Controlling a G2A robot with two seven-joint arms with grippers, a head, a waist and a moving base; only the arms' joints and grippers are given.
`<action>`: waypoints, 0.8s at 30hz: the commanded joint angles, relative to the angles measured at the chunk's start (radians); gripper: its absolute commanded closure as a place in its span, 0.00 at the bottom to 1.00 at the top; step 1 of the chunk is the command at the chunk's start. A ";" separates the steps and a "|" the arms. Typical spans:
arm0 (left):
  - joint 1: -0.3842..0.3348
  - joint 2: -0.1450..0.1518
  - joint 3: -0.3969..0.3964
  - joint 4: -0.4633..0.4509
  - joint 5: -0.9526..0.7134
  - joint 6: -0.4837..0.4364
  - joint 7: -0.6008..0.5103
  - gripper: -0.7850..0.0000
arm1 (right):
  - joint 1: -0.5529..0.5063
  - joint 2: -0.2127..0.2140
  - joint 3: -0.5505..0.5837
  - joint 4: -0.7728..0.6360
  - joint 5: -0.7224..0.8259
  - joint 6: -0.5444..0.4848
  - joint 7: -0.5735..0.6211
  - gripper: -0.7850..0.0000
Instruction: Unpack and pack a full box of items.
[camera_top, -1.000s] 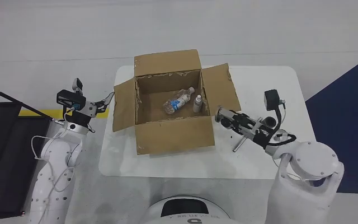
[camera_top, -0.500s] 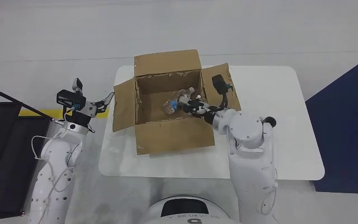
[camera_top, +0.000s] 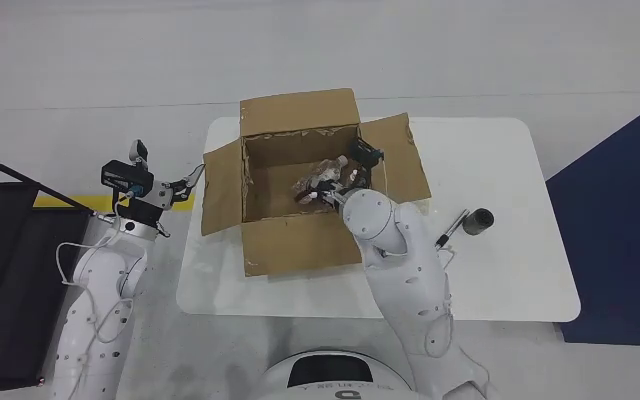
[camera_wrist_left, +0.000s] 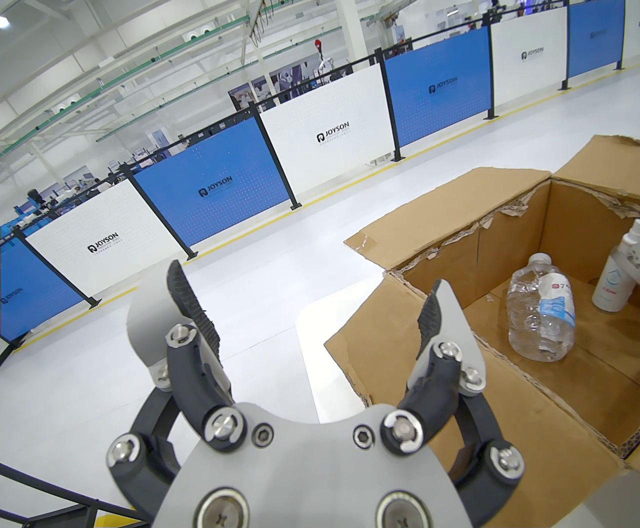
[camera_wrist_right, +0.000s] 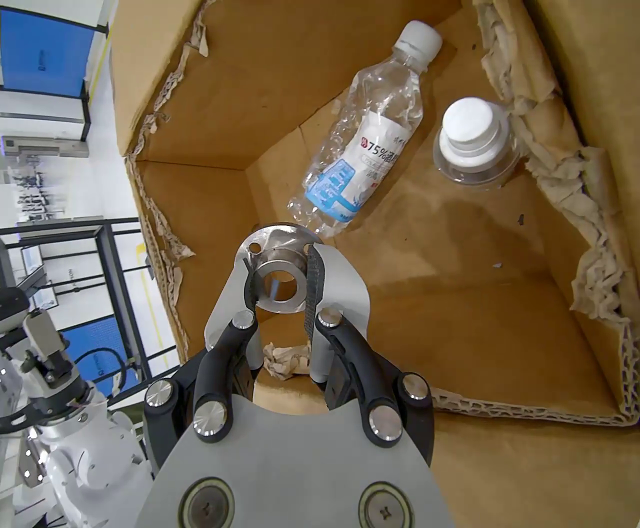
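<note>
An open cardboard box (camera_top: 310, 242) stands mid-table. Inside it, a clear plastic bottle (camera_wrist_right: 365, 150) lies on its side, and a small white-capped bottle (camera_wrist_right: 472, 145) stands upright beside it near a wall. My right gripper (camera_wrist_right: 280, 272) hangs inside the box above its floor (camera_wrist_right: 475, 310), shut on a round metal flange (camera_wrist_right: 276, 282); from above the right gripper (camera_top: 322, 192) sits next to the lying bottle (camera_top: 318, 180). My left gripper (camera_wrist_left: 307, 295) is open and holds nothing, off the table's left edge, pointing past the box (camera_wrist_left: 450, 270) and the plastic bottle (camera_wrist_left: 540, 320).
A tool with a silver shaft and black handle (camera_top: 466, 224) lies on the white table (camera_top: 500, 150) right of the box. The box flaps (camera_top: 298, 110) are spread outward on all sides. A black frame (camera_top: 20, 270) stands at the far left.
My right arm swung from the table's right side over the front of the box and lowered its gripper inside. The left arm kept still.
</note>
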 joint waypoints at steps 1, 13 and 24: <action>0.000 0.000 0.000 0.000 0.000 0.000 0.000 0.00 | 0.013 0.001 -0.024 0.023 -0.059 0.019 -0.003 1.00; 0.000 0.000 0.000 0.000 0.000 0.000 0.000 0.00 | 0.059 -0.006 -0.111 0.124 -0.202 0.109 -0.005 0.93; 0.000 0.000 0.000 0.000 0.000 0.000 0.000 0.00 | 0.051 -0.007 -0.119 0.062 -0.234 0.114 0.009 0.61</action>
